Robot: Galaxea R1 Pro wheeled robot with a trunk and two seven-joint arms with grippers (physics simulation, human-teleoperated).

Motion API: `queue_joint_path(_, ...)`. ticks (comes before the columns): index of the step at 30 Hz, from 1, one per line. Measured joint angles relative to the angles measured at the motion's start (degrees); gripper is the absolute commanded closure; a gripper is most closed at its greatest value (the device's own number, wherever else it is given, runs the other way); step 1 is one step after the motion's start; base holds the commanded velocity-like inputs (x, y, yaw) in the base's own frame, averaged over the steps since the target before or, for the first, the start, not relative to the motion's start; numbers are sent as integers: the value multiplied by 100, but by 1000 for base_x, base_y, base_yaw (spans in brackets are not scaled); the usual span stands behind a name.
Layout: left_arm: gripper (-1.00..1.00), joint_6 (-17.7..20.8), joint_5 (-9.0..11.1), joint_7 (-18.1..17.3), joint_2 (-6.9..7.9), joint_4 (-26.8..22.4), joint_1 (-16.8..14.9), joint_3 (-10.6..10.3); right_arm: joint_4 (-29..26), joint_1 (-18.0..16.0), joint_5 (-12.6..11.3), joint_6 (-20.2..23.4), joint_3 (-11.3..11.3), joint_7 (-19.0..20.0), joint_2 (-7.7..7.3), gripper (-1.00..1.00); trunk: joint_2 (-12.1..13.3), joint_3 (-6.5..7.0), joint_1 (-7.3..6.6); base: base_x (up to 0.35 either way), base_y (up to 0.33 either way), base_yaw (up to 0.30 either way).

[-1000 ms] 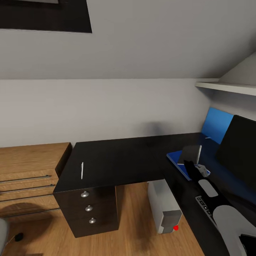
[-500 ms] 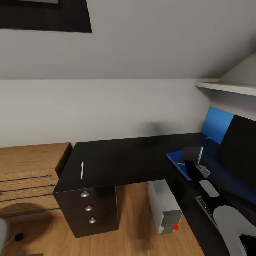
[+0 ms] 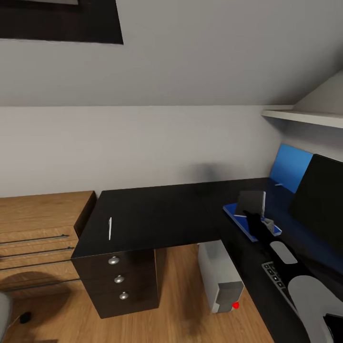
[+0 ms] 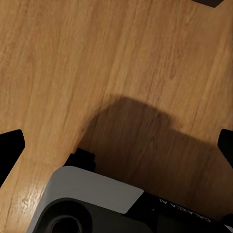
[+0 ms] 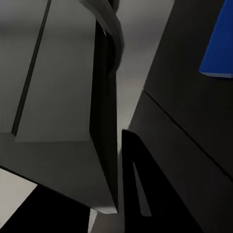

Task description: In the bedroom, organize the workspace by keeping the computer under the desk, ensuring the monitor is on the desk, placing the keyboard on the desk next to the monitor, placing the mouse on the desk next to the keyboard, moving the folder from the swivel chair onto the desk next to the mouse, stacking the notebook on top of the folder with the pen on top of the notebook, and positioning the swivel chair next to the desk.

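Item: right end effector [image 3: 255, 220], closed on the notebook [image 3: 252, 204]. The notebook is held nearly upright, lifted over the folder [image 3: 238, 215], its dark cover facing the camera and pale page edge showing on one side. In the right wrist view the notebook [image 5: 63, 97] sits clamped edge-on beside a dark finger [image 5: 138, 194].

Item: folder, bright blue, flat on the surface [image 3: 157, 214], near the monitor [image 3: 319, 205].

Item: keyboard [image 3: 276, 281], partly seen in front of the monitor, on the same surface.

Item: computer [image 3: 219, 276], on the floor under the surface, below the folder.

Item: pen [image 3: 110, 227], pale, lying on the far wing of the surface, well apart from the folder.

Item: left end effector, fingers [image 4: 12, 153] spread wide, empty, over bare wood floor [image 4: 97, 58].

Risk, as judged: the notebook is pinched near one edge and stands tilted; released like this it may tip and slide off the folder, or land askew. Swinging it flat could bump the monitor.
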Motion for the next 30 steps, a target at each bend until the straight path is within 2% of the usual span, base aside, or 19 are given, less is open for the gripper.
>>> queue_joint_path(7, -100, 0, 2, 3, -7, 0, 0, 1, -7, 1, 7, -17, -111, -7, -9, 100, -239, -107, 131, 0, 0, 0)
queue_joint_path(9, -100, 0, 2, 3, -10, 0, 0, 1, -10, 1, 7, -27, -239, -26, -1, 100, -319, -143, 175, 0, 0, 0)
queue_joint_path(11, -100, 0, 1, 3, -14, 0, 0, 1, -8, 1, 10, -33, -386, -101, 10, 100, -400, -179, 219, 0, 0, 0)
queue_joint_path(12, -100, 0, 1, 3, -15, -1, 0, 1, -8, 1, 8, -33, -514, -256, 20, 100, -440, -197, 241, 0, 0, 0)
queue_joint_path(15, -100, 0, 1, 3, -16, 0, 0, 1, -16, 1, -12, -21, -609, -495, 39, 100, -560, -251, 307, 0, 0, 0)
queue_joint_path(19, -100, 0, 1, 3, -17, 0, 0, 0, -20, 1, -24, -15, -648, -604, 68, 100, -721, -323, 395, 0, 0, 0)
queue_joint_path(21, -100, 0, 1, 5, -17, 0, 0, 0, -26, 1, -112, -14, -666, -632, 92, 100, -801, -359, 439, 0, 0, 0)
queue_joint_path(25, -100, 0, 1, 5, -18, 0, 0, 0, -30, 1, -458, -1, -668, -644, 115, 100, -962, -431, 527, 0, 0, 0)
queue_joint_path(30, -100, 0, 1, 8, -18, 0, 0, 2, -31, 1, -540, 17, -667, -648, 123, 100, -1162, -521, 637, 0, 0, 0)
